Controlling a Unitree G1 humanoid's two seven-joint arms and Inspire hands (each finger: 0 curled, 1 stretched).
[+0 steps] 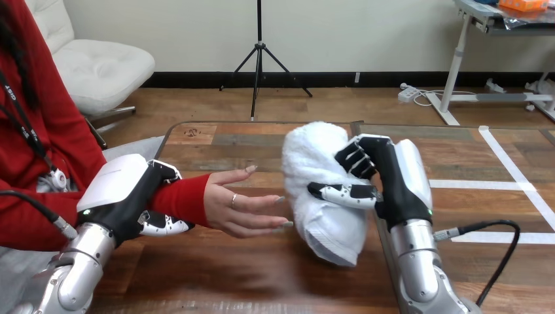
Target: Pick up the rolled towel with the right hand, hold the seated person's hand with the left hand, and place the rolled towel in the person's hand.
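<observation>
Placing step. Right hand (400, 186) clamps rolled towel (313, 160); left hand (124, 190) curls round person's wrist (186, 199). Next: towel into person's hand (237, 210).

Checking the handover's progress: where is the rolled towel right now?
Head view, just right of centre: the rolled towel is clasped in the right hand, close beside the fingertips of the person's hand.

The head camera looked forward and down across the tabletop (262, 275) from just above its near edge, at close range. The robot's left hand (121, 190) showed at the near left, its right hand (402, 183) at the near right, and the person's hand (235, 209) between them.
</observation>
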